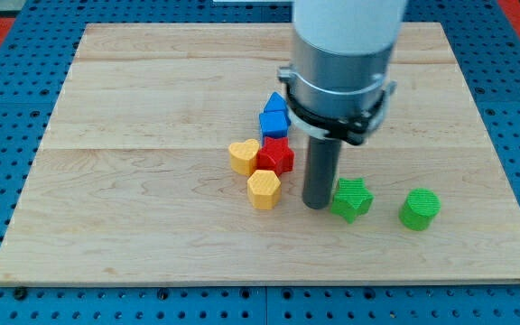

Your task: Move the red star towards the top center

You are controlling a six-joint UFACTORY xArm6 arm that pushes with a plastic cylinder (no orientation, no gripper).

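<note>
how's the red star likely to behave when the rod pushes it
The red star looks small and low, so it should probably slide, not tip. Its points may make it spin. The blue block and yellow heart touching it would likely shift too. My tip sits lower right.

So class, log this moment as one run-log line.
my tip: between red star and green star | red star: touching yellow heart, blue block | status: not at top center
</note>
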